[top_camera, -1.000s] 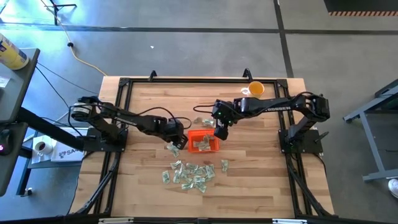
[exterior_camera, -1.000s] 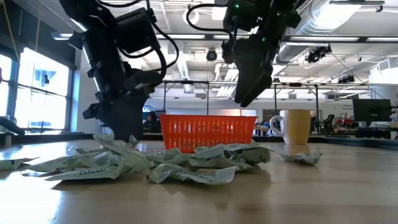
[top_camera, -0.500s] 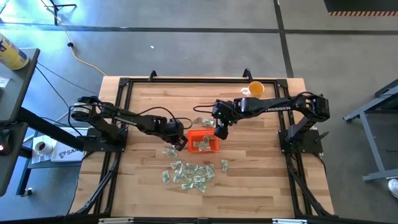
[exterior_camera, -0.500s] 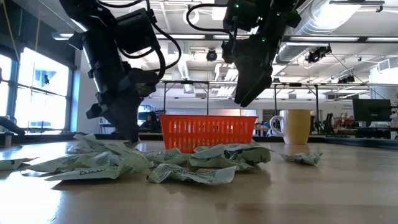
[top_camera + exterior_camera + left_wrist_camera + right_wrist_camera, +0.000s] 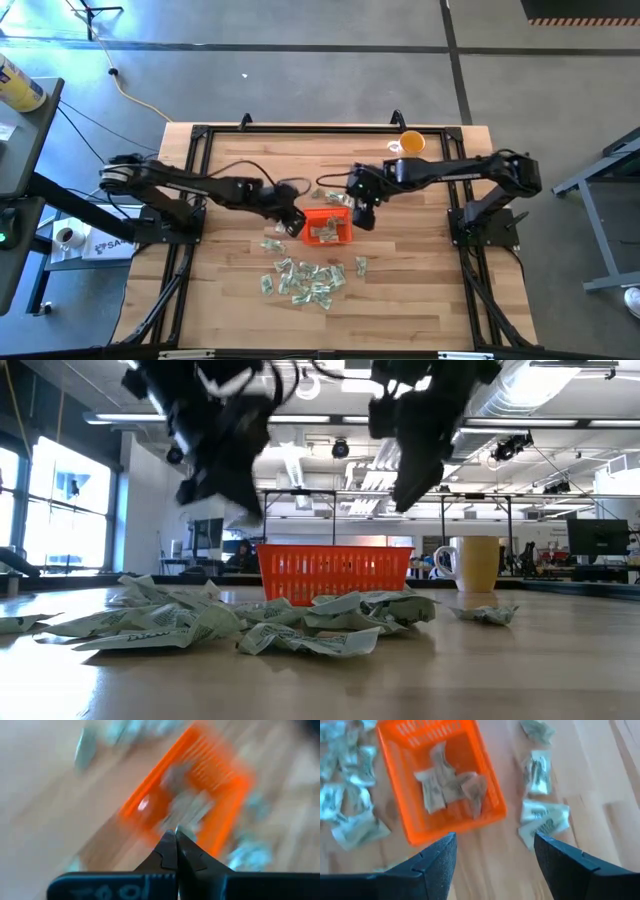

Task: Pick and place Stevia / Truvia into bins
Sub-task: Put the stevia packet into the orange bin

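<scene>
Stevia packets (image 5: 305, 279) strewn on wooden table (image 5: 420, 270) beside orange tray (image 5: 327, 227); left jaws closed empty, right jaws wide.

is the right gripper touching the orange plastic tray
Apart. The right wrist view shows bare wood between the right gripper and the shallow orange plastic tray; its jaws stand open, holding nothing.

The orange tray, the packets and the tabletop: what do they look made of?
The orange tray looks like molded plastic: uniform glossy colour, with slotted walls. The packets look like thin paper, green and white, creased and crumpled; any lining can't be told. The tabletop looks like wood planks with visible grain and seams, lightly sealed, inside a black metal frame.
</scene>
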Motion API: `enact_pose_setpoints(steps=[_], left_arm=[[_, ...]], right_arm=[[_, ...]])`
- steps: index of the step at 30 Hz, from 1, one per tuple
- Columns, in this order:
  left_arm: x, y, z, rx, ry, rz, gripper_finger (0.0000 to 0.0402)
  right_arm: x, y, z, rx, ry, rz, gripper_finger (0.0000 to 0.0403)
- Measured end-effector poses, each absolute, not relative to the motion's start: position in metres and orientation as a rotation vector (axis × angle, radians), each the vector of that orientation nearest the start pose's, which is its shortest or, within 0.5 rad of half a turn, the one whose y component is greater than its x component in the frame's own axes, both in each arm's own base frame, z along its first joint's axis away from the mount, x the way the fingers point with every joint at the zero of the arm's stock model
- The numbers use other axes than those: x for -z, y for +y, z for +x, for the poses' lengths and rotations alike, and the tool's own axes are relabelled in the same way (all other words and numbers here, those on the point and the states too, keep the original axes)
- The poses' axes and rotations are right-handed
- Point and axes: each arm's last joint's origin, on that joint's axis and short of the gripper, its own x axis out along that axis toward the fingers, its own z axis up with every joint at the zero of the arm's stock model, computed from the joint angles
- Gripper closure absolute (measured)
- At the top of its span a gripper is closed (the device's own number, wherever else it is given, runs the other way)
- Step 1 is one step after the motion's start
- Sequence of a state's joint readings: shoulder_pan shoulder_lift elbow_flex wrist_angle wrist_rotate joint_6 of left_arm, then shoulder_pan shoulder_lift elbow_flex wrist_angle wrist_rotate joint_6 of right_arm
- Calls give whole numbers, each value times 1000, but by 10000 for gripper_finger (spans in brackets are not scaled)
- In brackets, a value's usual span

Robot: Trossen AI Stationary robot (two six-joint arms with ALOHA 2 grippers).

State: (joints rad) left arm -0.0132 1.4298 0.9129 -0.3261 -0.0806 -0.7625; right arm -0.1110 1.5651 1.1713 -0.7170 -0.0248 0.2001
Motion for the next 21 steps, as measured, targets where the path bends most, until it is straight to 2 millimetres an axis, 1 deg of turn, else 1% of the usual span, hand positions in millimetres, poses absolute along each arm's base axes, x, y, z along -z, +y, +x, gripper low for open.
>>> enact_pose_setpoints(steps=[2, 4, 6, 8, 11, 15, 18, 21], left_arm=[[-241, -1, 295, -351, 704, -635, 379], [-249, 5, 301, -344, 676, -581, 379], [-247, 11, 311, -325, 670, -554, 379], [-235, 19, 317, -322, 728, -550, 372], [-224, 20, 326, -294, 776, -571, 342], [-223, 17, 336, -218, 745, -632, 290], [-226, 16, 338, -214, 703, -648, 257], [-226, 16, 338, -239, 706, -639, 235]], right_arm=[[-243, -34, 302, 213, 1143, 235, 154], [-241, -36, 295, 224, 1198, 213, 158], [-234, -38, 288, 220, 1256, 209, 161], [-225, -41, 283, 220, 1284, 226, 162], [-214, -47, 283, 241, 1251, 234, 162], [-201, -55, 286, 278, 1174, 232, 162], [-192, -61, 288, 300, 1134, 230, 162], [-183, -67, 291, 321, 1123, 233, 162]])
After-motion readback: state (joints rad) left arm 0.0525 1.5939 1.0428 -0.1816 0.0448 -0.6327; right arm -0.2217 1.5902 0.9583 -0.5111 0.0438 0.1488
